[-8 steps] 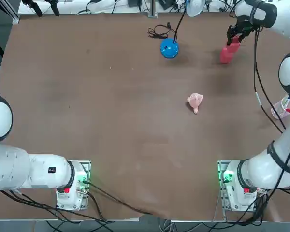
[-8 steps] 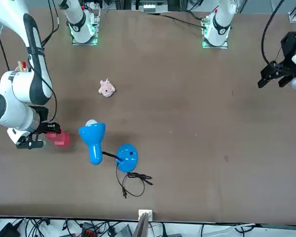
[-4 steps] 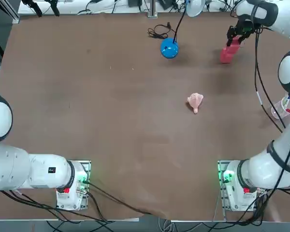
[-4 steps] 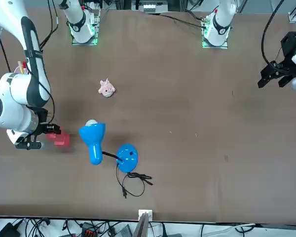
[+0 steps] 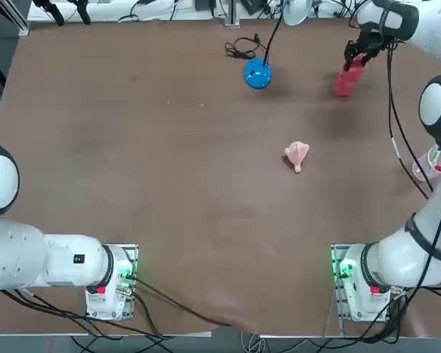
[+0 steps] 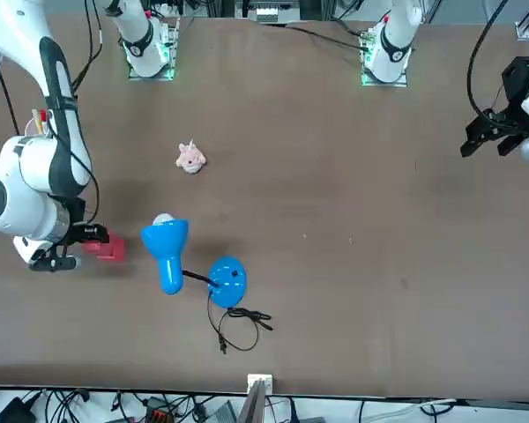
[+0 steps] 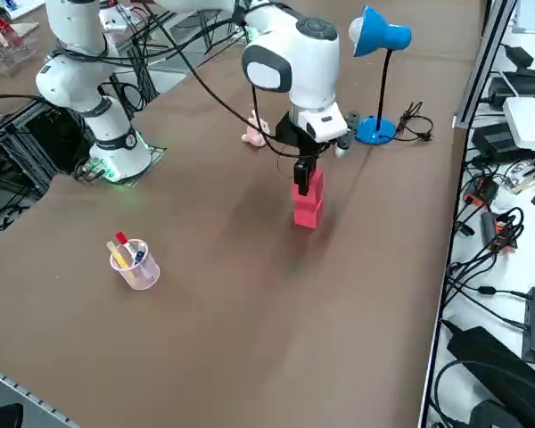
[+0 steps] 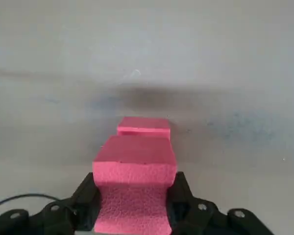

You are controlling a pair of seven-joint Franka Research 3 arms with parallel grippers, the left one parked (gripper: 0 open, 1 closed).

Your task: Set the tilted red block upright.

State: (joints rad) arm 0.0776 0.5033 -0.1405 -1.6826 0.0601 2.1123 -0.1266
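Note:
The red block (image 5: 345,81) stands at the table's far right. In the right side view the red block (image 7: 307,201) looks close to upright, its lower end on or just above the table. My right gripper (image 5: 353,62) comes down from above and is shut on the block's upper end. In the right wrist view the black fingers (image 8: 86,198) press both sides of the red block (image 8: 135,164). In the front view the red block (image 6: 108,249) pokes out beside my right gripper (image 6: 81,244).
A blue desk lamp (image 5: 257,73) with its cable stands left of the block; its head (image 6: 165,240) hangs close by. A pale pink lumpy object (image 5: 297,155) lies mid-table. A clear cup of pens (image 5: 432,165) sits at the right edge.
The right arm has stayed nearly in place with the block still in its grip. The block's place on the table is almost the same.

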